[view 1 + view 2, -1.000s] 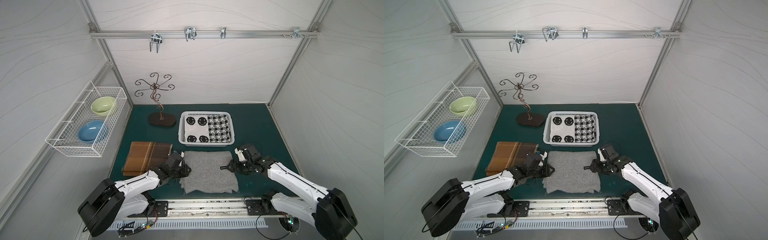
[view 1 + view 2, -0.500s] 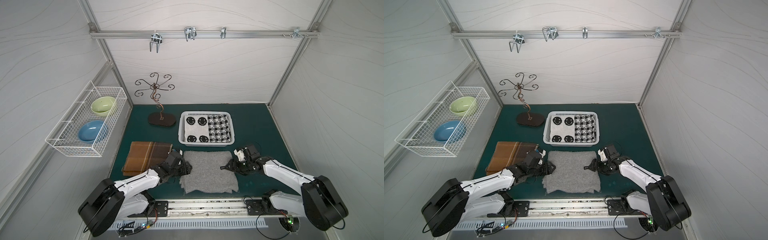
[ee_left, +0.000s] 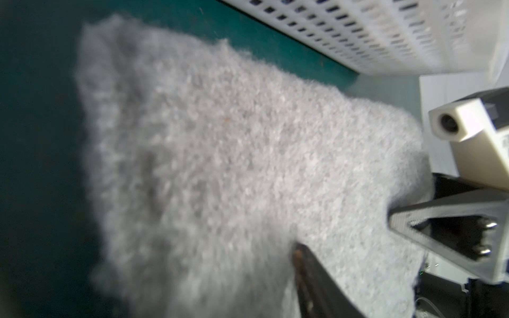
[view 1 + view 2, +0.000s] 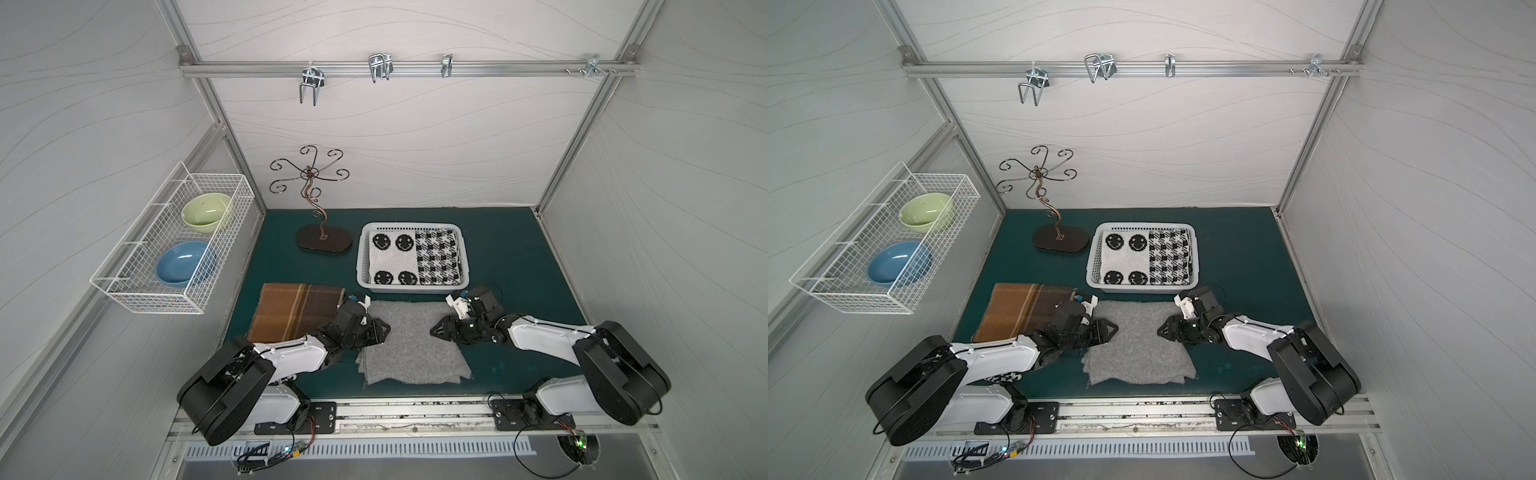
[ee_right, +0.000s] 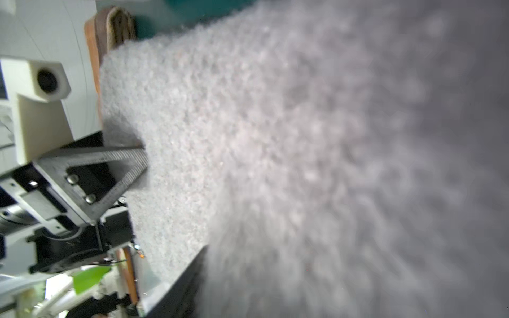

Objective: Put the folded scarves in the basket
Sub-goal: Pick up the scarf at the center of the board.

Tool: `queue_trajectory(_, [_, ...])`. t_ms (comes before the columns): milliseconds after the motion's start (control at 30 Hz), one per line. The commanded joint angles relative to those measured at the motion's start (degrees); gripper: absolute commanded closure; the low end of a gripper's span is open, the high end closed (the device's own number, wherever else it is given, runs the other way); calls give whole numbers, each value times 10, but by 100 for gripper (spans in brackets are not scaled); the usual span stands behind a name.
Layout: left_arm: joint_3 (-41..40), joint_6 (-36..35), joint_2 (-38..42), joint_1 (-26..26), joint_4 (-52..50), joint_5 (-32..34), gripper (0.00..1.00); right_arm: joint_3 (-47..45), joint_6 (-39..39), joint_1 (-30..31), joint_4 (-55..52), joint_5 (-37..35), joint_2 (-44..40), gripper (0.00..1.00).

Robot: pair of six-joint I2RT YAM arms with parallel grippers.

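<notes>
Grey scarf point(image 4: 411, 345), folded into a rough square, lies flat on the green surface point(image 4: 519, 266) just in front of the basket point(image 4: 412, 289), not in it; its far edge runs close along the basket's near wall, and I can't tell whether they touch. From my station I see both arms reaching in low from either side. The left claw point(image 4: 384, 328) is at the scarf's left edge and the right claw point(image 4: 434, 330) at its right edge, tips pointing at each other across the fabric. In the right wrist view the left claw's upper finger point(image 5: 124, 168) lies on top of the scarf's edge and the pile dents under it; the lower finger is hidden beneath the cloth. The left wrist view shows the same on the other side: a finger point(image 3: 429, 220) of the right claw presses into the edge, with fabric curling around its tip. I read both claws as half open and still closing on the folded layers, one on each side. The basket's perforated white wall shows behind the scarf in the left wrist view. Inside the basket, a smiley-face cloth point(image 4: 392, 259) and a checked cloth point(image 4: 438, 257) lie side by side and cover most of the bottom. A brown plaid scarf point(image 4: 297, 309) lies folded on the surface just left of the left claw.
</notes>
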State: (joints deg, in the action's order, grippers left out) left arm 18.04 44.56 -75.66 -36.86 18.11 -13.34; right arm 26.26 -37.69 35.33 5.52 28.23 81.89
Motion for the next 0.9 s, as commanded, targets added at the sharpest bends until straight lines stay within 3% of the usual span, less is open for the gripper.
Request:
queue_trajectory(0, [-8,7,-13,-8,-1,-35,65,-22,-15,25,-27,-9,48,66])
queue_trajectory(67, [-7,6,-3,-8,-8,-38,80,-23,-16,27,-23,-11,40,90])
queue_trajectory(167, [0,4,24,-8,-32,-40,100,-15,-12,31,-39,-16,8,100])
queue_trajectory(600, [144,-22,209,-13,-274,-15,100,163,48,36,-320,-43,-177,100])
queue_trajectory(733, [232,-50,197,-3,-323,-2,100,271,85,6,-390,-38,-164,100])
queue_trajectory(867, [350,-89,121,29,-344,-21,100,393,124,-56,-435,-3,-101,100])
